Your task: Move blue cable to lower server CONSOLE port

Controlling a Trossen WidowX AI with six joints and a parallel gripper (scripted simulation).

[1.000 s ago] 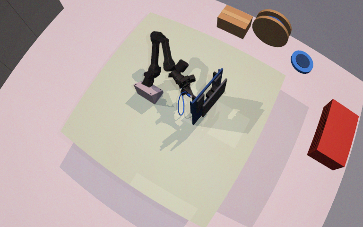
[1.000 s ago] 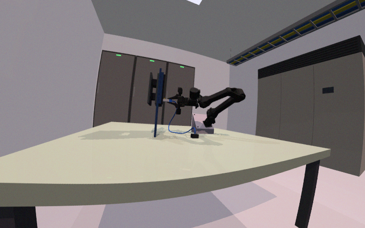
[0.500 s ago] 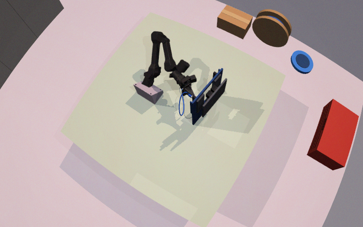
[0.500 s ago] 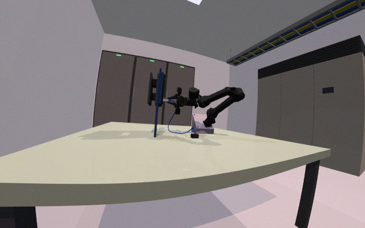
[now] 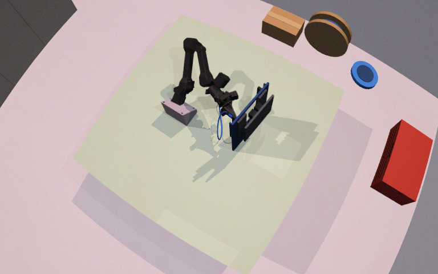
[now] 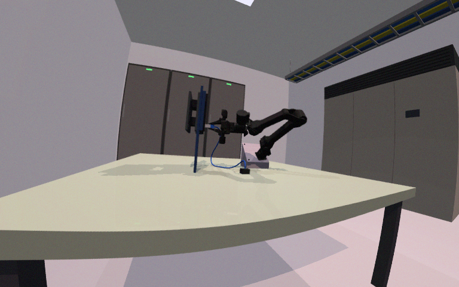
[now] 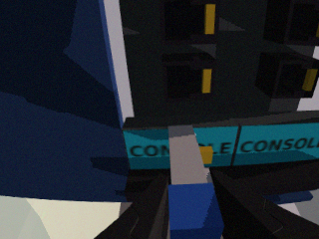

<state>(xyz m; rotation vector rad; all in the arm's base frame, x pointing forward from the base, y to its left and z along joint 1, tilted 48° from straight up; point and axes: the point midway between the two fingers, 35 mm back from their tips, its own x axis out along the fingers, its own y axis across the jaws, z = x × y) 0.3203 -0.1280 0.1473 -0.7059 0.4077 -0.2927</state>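
Fingers [image 6: 211, 127] clamped on the blue plug [image 6: 212, 126] [image 7: 194, 211]. Its pale nose points at the CONSOLE strip [image 7: 145, 150]; seating unclear, likely needs straight push.
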